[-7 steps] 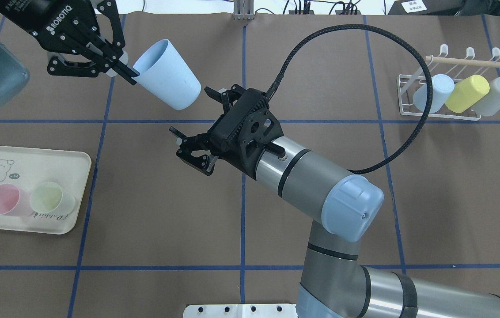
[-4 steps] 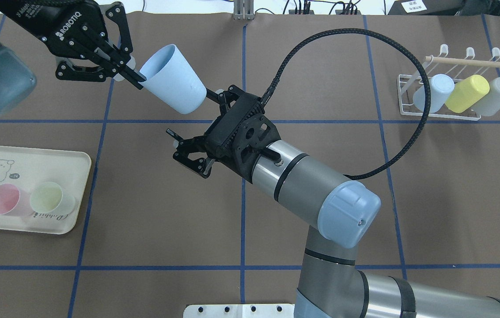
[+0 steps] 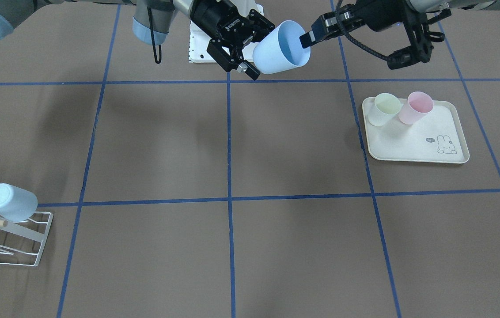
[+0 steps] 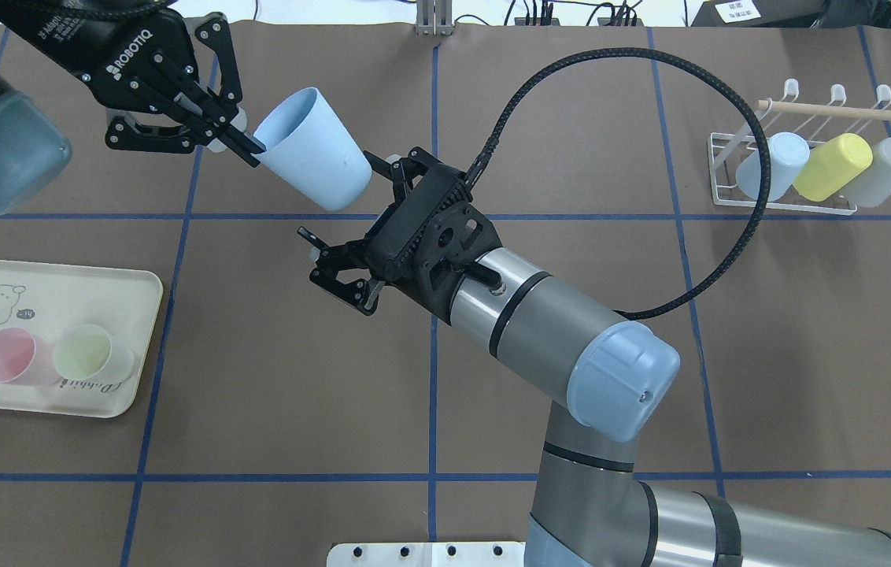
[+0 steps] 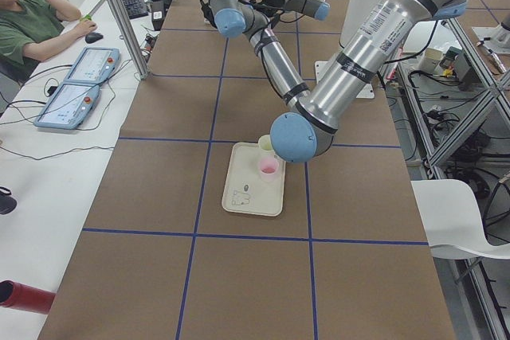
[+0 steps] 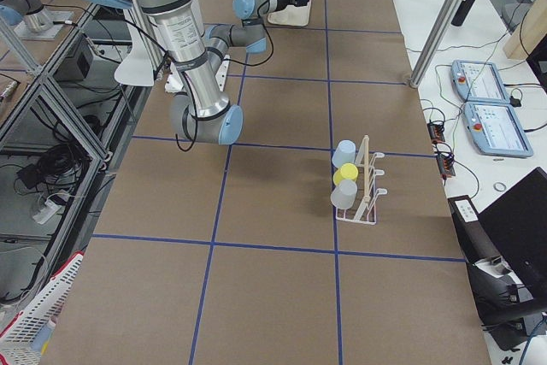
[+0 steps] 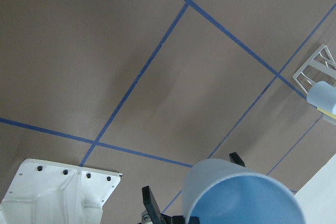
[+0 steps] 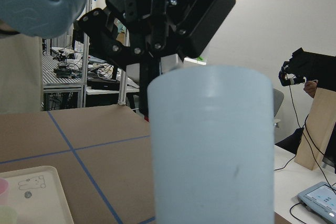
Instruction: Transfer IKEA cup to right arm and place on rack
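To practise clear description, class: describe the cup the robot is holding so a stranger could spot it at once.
On the brown table, look above its far left, where the left gripper pinches a pale blue cup by its rim. It alone is in the air, tilted; the other pale blue cup sits on the white rack.

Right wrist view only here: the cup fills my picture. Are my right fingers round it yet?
Observer: Not clamped. Overhead, the right gripper is open, with the cup's base end between its fingers.
Operator: Who holds the cup, then?
Observer: The left gripper, shut on its rim.
Operator: And the rack?
Observer: The rack holds a blue cup, yellow cup and grey cup.
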You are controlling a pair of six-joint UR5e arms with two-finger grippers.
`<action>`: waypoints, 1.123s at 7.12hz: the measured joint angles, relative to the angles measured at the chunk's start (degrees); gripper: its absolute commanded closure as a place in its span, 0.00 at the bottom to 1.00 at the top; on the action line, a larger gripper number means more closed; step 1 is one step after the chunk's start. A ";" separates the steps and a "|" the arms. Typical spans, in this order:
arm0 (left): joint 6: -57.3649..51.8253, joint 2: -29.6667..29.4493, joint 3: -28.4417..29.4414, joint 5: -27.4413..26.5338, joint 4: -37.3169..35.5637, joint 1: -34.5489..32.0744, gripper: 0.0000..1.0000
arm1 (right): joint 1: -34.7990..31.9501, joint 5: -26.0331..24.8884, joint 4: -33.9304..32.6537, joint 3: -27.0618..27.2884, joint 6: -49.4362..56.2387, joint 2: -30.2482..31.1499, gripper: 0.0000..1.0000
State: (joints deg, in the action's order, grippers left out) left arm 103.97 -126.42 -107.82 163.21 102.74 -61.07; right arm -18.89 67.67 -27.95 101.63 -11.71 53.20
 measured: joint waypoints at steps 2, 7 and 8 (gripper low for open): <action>0.00 0.08 0.00 0.00 0.00 0.09 1.00 | -0.10 -0.07 0.00 -0.01 0.01 0.01 0.02; -0.06 -0.05 0.10 0.00 0.00 0.96 1.00 | -0.02 -1.14 0.00 0.25 0.02 -0.60 0.12; -0.08 -0.05 0.13 0.00 0.00 1.06 1.00 | -0.01 -1.95 -0.02 0.25 0.02 -0.61 0.20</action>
State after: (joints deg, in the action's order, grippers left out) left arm 103.90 -126.47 -107.70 163.21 102.74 -60.00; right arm -18.90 65.72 -27.97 101.88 -11.69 52.59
